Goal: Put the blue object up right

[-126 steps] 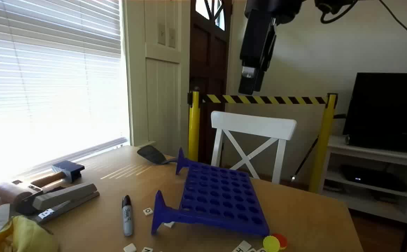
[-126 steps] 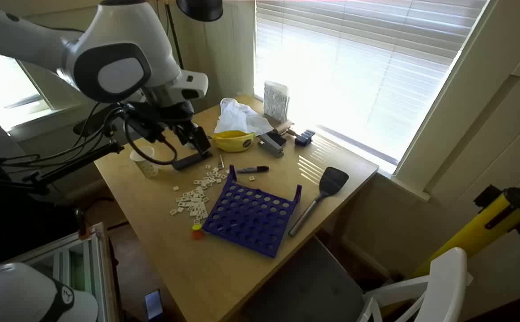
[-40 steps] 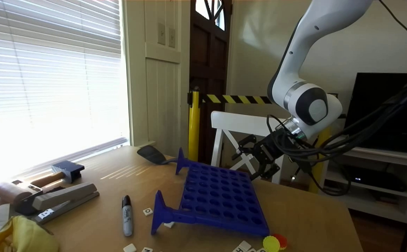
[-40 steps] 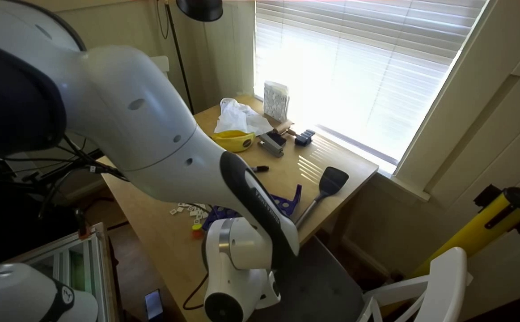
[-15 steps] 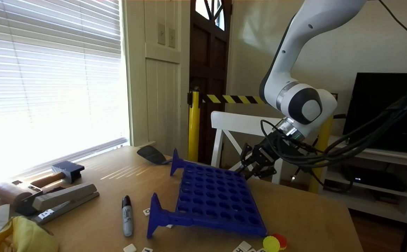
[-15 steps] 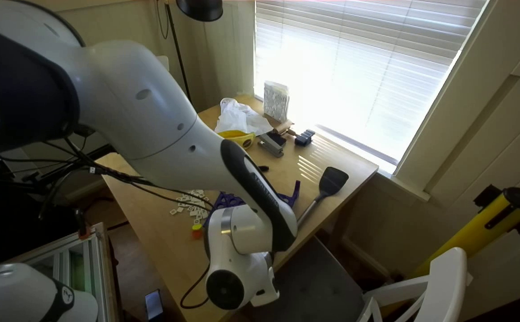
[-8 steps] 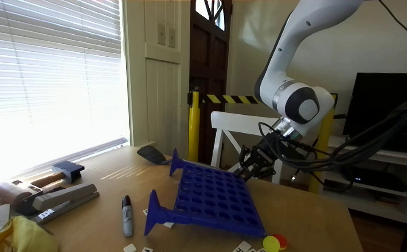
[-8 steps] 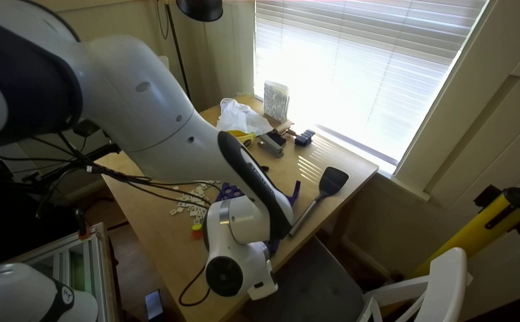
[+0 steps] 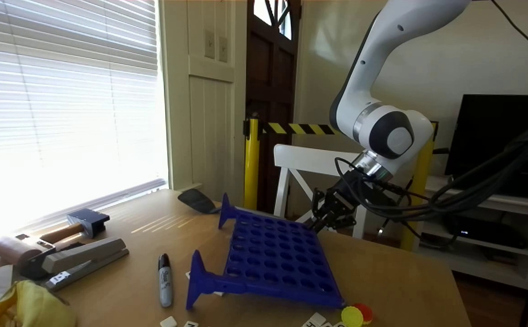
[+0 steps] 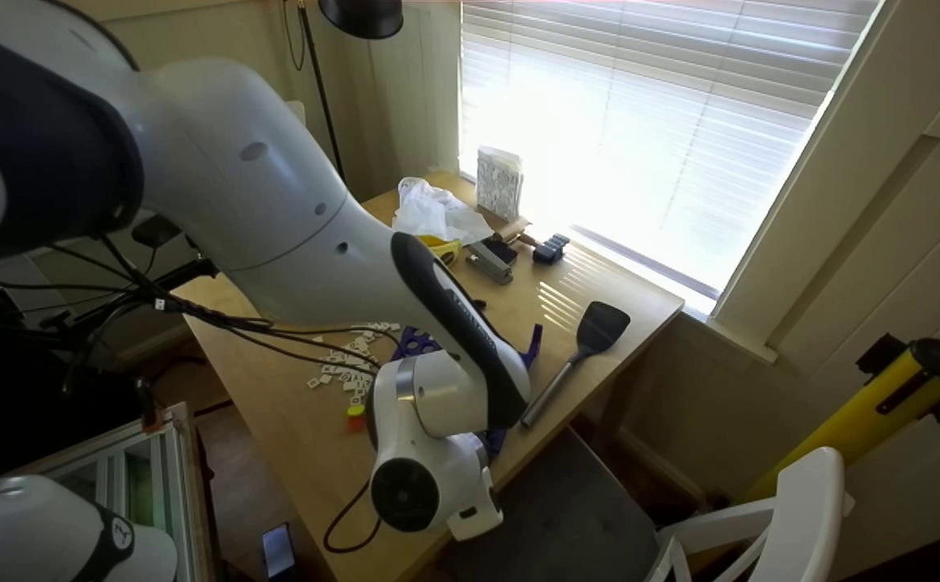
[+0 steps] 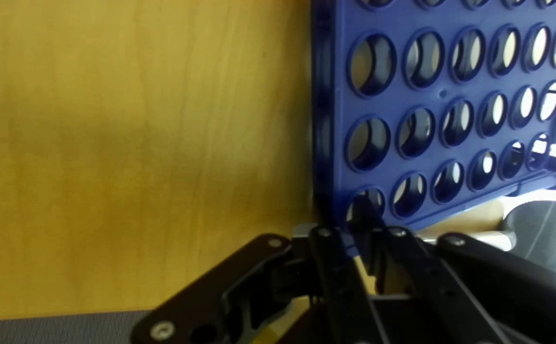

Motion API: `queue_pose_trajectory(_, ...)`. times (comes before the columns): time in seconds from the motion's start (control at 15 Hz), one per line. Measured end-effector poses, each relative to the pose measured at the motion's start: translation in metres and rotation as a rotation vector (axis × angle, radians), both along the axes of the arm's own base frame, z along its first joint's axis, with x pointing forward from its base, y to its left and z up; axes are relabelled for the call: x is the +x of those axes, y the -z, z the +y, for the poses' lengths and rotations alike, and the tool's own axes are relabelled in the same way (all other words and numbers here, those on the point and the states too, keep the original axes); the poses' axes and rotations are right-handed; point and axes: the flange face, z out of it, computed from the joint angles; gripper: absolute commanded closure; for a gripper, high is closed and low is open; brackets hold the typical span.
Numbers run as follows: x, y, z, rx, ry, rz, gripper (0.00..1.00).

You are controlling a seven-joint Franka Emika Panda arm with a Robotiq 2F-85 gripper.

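The gripper [image 11: 347, 222] is pinching the blue game board [image 11: 442, 93] at its nearest corner, its fingers [image 11: 328, 243] standing close together with the rim caught between them. From that grip, the board's footless edge is running away low along the table [image 11: 163, 143], while the feet [image 9: 198, 281] are jutting out at the opposite, far side. Standing it up is probably calling for raising this gripped edge, pivoting on those feet.
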Motion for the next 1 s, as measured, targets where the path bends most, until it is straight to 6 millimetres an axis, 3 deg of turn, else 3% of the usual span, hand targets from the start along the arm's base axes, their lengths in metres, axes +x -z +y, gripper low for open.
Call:
queue_pose_trajectory(0.27, -0.001, -0.007, 0.001, -0.001, -0.001, -0.009, 0.97)
queue_pose_trajectory(0.47, -0.009, -0.026, 0.009, 0.030, 0.001, -0.017, 0.97)
queue_pose_trajectory(1.0, -0.038, -0.116, 0.044, 0.147, -0.076, -0.029, 0.98)
